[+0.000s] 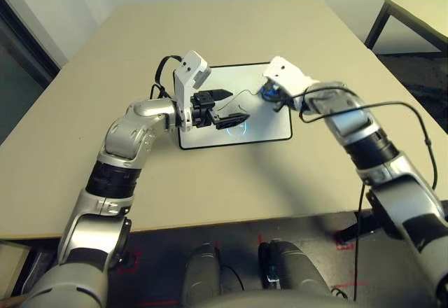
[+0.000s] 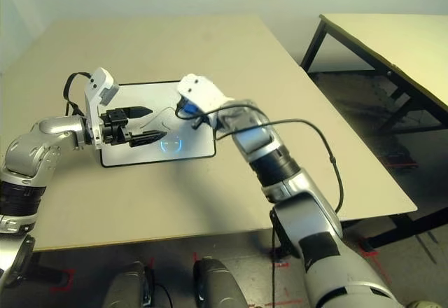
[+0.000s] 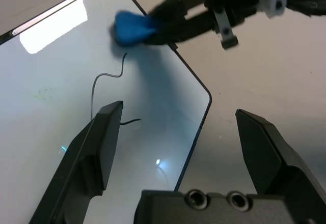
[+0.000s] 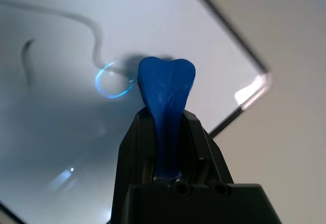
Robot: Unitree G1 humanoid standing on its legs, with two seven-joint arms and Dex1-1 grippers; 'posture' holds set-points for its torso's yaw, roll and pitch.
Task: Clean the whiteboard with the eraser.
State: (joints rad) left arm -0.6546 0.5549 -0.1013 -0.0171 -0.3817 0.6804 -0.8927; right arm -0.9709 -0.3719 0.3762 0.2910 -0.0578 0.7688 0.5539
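Currently, near to far:
left gripper (image 3: 175, 147): jaws wide apart, holding nothing, hovering over whiteboard's (image 1: 269, 122) near edge
scribble (image 3: 104, 79): thin black line, clear in wrist views
right gripper (image 4: 168, 127): clamped on eraser (image 4: 167, 89), angled down at board's far right corner
counter (image 1: 231, 182): bare around board

Even, soft indoor light falls on the beige table (image 1: 231, 182), with a faint arm shadow toward 6 o'clock. Bright window glare sits on the whiteboard (image 3: 153, 132) at 10 o'clock in the left wrist view, and a ring-shaped reflection glows beside the eraser (image 4: 167, 89). The near black fingers (image 3: 97, 152) are fairly sharp. Head views bend slightly at the edges.
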